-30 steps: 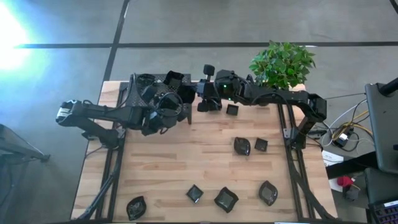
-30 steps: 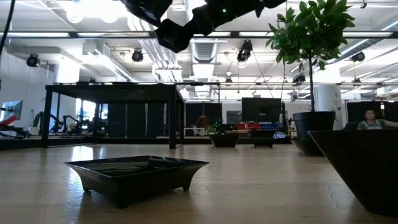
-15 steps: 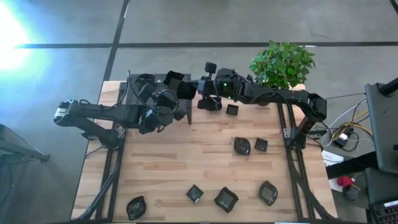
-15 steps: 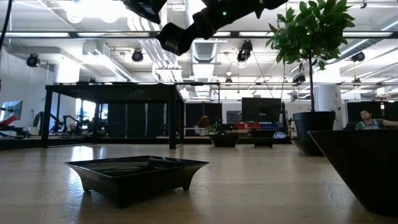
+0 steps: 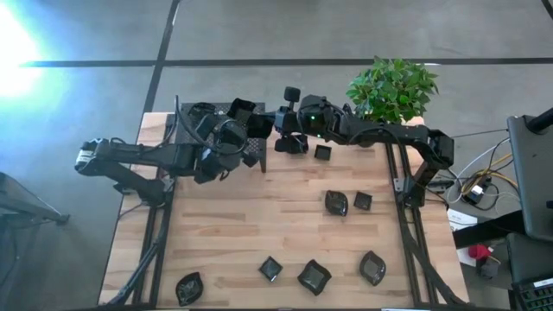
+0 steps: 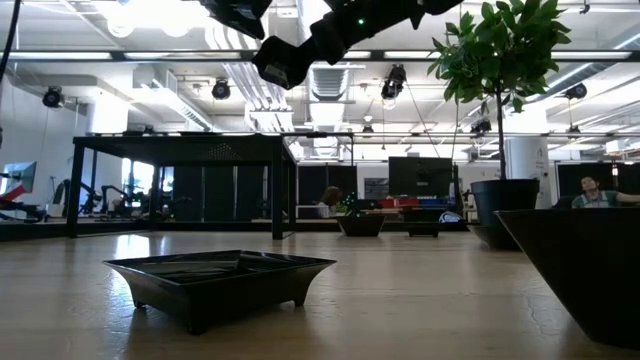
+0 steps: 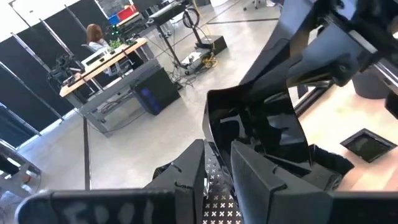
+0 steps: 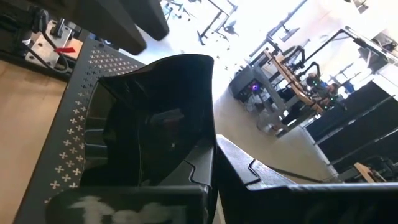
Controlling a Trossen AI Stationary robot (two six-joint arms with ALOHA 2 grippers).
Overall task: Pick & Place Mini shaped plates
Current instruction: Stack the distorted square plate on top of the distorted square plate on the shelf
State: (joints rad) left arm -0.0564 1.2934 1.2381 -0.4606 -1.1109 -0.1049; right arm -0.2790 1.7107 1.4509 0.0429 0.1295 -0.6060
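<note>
While both arms meet at the far edge of the table (image 5: pixel 225 233), only the right hand carries one small glossy black dish above the black perforated stand (image 5: pixel 192 118). From the left wrist camera, the left hand (image 7: pixel 217 165) has its two fingers part open near a square plate (image 7: pixel 258 127), with the stand's cross-shaped holes visible below. From the right wrist camera, the right hand (image 8: pixel 213 163) has its fingers pressed close together on the rim of the same plate (image 8: pixel 152 115), held on edge over the stand's corner.

On the overhead camera the left hand (image 5: pixel 248 145) and the right hand (image 5: pixel 278 130) are near each other. One small plate (image 5: pixel 322 153) lies just beside the right arm. Two more (image 5: pixel 336 203) (image 5: pixel 363 201) lie side by side nearer the middle, and four (image 5: pixel 188 287) (image 5: pixel 270 269) (image 5: pixel 314 276) (image 5: pixel 372 268) lie along the near edge. A green plant (image 5: pixel 391 86) stands at the far right corner.
</note>
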